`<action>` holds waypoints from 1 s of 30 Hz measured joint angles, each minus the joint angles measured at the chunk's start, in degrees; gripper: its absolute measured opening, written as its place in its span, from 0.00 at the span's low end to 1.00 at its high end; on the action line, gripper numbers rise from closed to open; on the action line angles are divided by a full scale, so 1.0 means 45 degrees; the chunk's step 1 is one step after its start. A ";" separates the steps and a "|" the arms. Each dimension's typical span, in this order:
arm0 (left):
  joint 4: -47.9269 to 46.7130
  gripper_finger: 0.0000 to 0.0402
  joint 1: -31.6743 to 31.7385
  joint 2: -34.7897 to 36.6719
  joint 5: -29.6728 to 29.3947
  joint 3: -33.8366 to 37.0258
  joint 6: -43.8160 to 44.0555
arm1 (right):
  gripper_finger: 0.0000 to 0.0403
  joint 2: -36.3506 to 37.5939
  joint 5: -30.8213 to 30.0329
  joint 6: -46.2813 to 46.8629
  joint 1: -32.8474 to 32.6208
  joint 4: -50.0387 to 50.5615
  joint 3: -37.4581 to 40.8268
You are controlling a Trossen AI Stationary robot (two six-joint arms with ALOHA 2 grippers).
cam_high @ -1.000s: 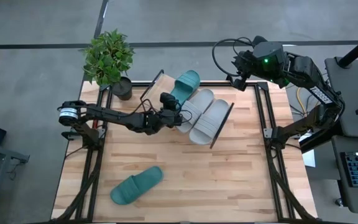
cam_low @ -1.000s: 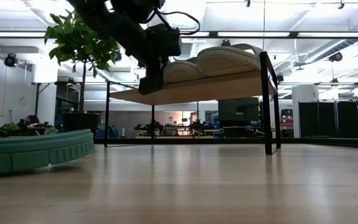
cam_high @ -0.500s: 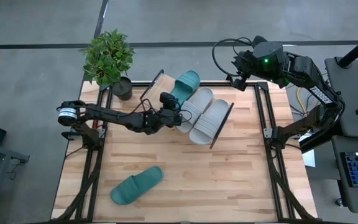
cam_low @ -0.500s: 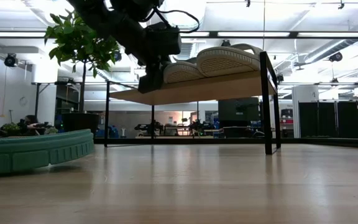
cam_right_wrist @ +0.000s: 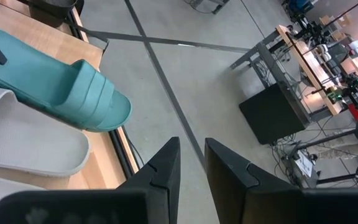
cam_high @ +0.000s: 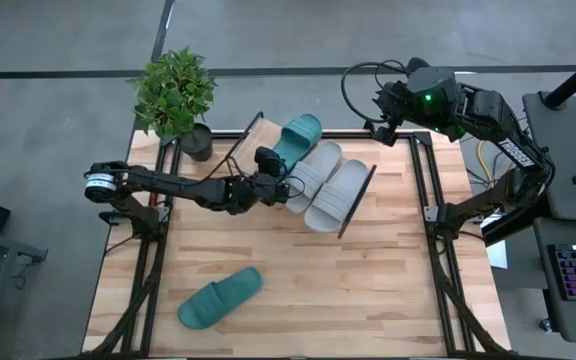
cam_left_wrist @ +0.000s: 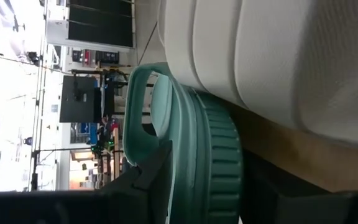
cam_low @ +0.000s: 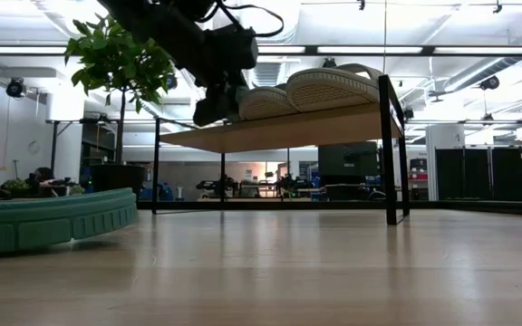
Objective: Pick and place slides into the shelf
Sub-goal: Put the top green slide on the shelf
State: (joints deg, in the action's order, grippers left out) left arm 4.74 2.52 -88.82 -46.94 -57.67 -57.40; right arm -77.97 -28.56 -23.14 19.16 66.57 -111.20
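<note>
The shelf [cam_high: 255, 133] stands slanted at the table's far middle. It carries one teal slide [cam_high: 300, 133] and two grey slides [cam_high: 318, 170] [cam_high: 340, 192], side by side with their soles on the board. My left gripper [cam_high: 271, 163] is open at the near end of the teal slide [cam_left_wrist: 210, 155], which lies between its fingers. A second teal slide [cam_high: 220, 297] lies flat on the table near the front left. My right gripper [cam_high: 376, 127] hangs high beyond the table's far right corner, with a narrow gap between its fingers and nothing in it. My left gripper comes nearly level from the table's left side and has the teal slide's near end [cam_left_wrist: 219, 186] between its spread fingers. I cannot tell whether either finger touches it. The slide rests on the shelf board beside the grey ones.
A potted plant [cam_high: 175, 95] stands at the table's far left corner, close to the shelf's left end. Black frame rails [cam_high: 423, 190] run along the table's sides. Bare wood [cam_high: 368, 290] stretches across the near half, right of the loose teal slide.
My left gripper has spread its fingers at the teal slide's near end: in the low view its lower finger now stands higher and farther out. The slide stays on the shelf.
</note>
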 joint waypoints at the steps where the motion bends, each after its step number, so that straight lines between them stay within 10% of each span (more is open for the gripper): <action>1: -0.0090 0.32 -0.0006 0.0037 0.0008 -0.0001 -0.0001 | 0.16 0.0000 0.0000 -0.0004 0.0000 0.0000 0.0000; 30: -0.4662 0.32 -0.0261 0.1567 0.2971 -0.0389 0.2017 | 0.16 0.0000 0.0000 0.0039 0.0002 0.0010 0.0000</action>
State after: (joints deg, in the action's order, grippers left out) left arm -16.24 1.35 -81.77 -33.57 -59.42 -48.32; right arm -77.97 -28.56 -22.96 19.17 66.61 -111.20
